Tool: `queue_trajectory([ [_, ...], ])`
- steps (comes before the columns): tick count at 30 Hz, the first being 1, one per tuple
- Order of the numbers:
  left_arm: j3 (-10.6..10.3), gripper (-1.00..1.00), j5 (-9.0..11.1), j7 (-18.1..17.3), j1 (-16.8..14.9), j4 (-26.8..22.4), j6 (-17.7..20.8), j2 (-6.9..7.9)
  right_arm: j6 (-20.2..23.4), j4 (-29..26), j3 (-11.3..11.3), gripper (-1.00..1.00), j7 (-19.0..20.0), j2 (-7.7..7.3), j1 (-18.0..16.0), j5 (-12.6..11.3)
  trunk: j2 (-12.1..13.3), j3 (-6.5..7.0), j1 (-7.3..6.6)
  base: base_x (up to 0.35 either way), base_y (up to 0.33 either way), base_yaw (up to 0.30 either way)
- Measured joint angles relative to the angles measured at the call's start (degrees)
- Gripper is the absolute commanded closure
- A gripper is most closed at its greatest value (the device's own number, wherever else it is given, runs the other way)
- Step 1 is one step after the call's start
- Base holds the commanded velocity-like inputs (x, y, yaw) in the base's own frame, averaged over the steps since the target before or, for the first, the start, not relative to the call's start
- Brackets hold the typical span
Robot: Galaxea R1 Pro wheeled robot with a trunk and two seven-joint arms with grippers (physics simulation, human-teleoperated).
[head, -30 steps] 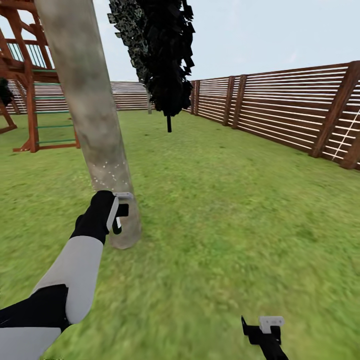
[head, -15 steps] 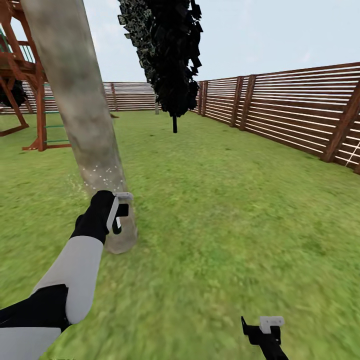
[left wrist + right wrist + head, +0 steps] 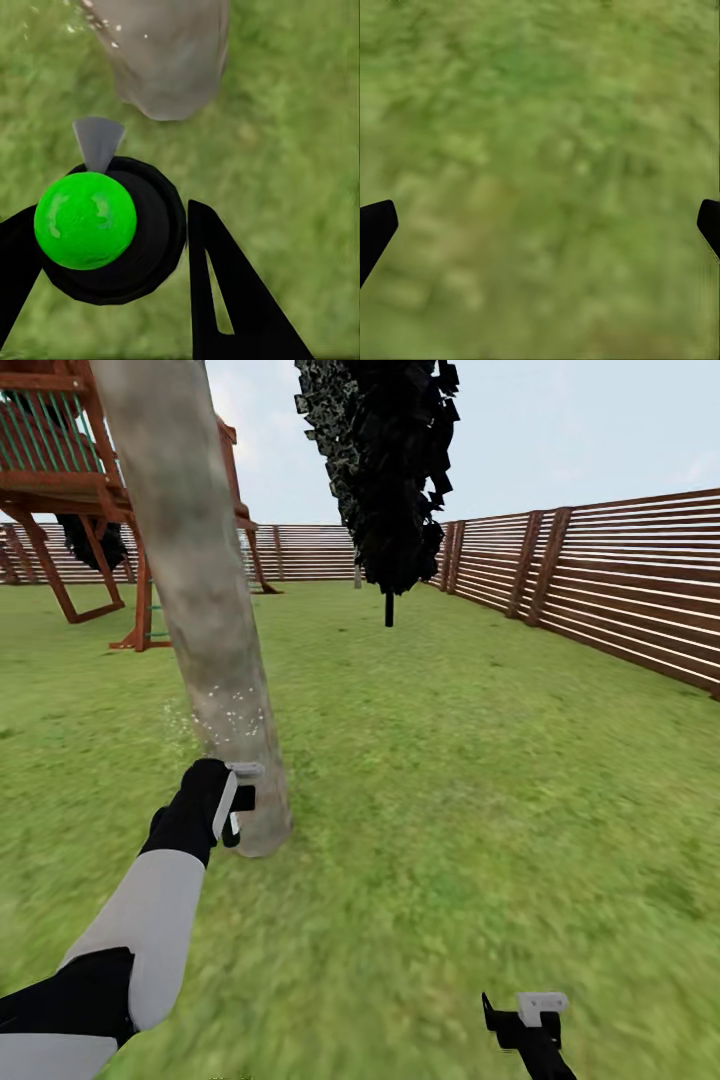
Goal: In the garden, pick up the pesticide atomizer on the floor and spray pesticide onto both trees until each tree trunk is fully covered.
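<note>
- Right now the left tool (image 3: 238,800) sits left of centre in the head view, at the end of a grey and black arm, just beside the foot of the tree trunk (image 3: 200,600).
- Seen from the left wrist, its two black fingers (image 3: 225,300) are closed around the pesticide atomizer (image 3: 112,232), a round black body with a bright green cap; a small grey nozzle (image 3: 97,141) points toward the trunk's base (image 3: 169,56).
- White specks (image 3: 232,715) dot the lower part of the trunk in the head view, and a few also float just to its left.
- That trunk is thick, pale grey-beige and mottled, leaning from the upper left of the frame down to the lawn (image 3: 450,780).
- At the bottom right of the head view the right tool (image 3: 530,1025) hangs low over the grass; the right wrist view shows its black fingertips (image 3: 375,229) at opposite edges of the frame, spread wide with nothing between them.
- Behind, a dark-leaved thin-stemmed tree (image 3: 385,470) stands at upper centre, a wooden play frame (image 3: 80,470) at upper left, and a slatted fence (image 3: 600,590) runs along the right side.
</note>
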Motion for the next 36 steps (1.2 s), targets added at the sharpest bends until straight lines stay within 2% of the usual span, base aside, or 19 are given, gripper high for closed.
queue_trajectory([
  [9, 0.0, 1.00, 0.0, 0.0, 0.5, 0.8, 0.0, 0.00, 0.0, 0.0, 0.0, -1.00, 0.0, 0.00, 0.0, 0.0, 0.0, 0.00, 0.00, 0.012, -0.273, 0.266],
  [12, 0.2, 1.00, -0.1, 0.0, 1.2, 0.9, 0.0, 0.19, 0.0, 0.0, 0.0, -1.00, 0.0, 0.00, 0.0, 0.0, 0.0, 0.00, 0.00, 0.102, -0.273, 0.068],
  [20, 0.4, 1.00, 0.0, -0.1, 4.9, 0.9, -0.4, 2.97, 0.0, 0.0, 0.0, -1.00, 0.0, 0.00, 0.0, 0.0, 0.0, 0.00, 0.00, 0.182, -0.241, 0.032],
  [22, 0.4, 1.00, 0.3, -0.2, 5.4, 0.9, -1.1, 3.25, 0.0, 0.0, 0.0, -1.00, 0.0, 0.00, 0.0, 0.0, 0.0, 0.00, 0.00, 0.199, -0.229, 0.199],
  [26, 0.3, 1.00, 0.5, -0.1, 6.6, 0.9, -3.0, 3.26, 0.0, 0.0, 0.0, -1.00, 0.0, 0.00, 0.0, 0.0, 0.0, 0.00, 0.00, 0.216, -0.215, 0.243],
  [30, 0.3, 1.00, 0.5, -0.1, 7.6, 1.0, -3.2, 3.26, 0.0, 0.0, 0.0, -1.00, 0.0, 0.00, 0.0, 0.0, 0.0, 0.00, 0.00, 0.220, -0.212, 0.223],
  [36, 0.3, 1.00, 0.4, -0.1, 9.0, 1.0, -3.2, 3.18, 0.0, 0.0, 0.0, -1.00, 0.0, -0.34, 0.0, 0.0, 0.0, 0.00, 0.00, 0.220, -0.212, 0.022],
])
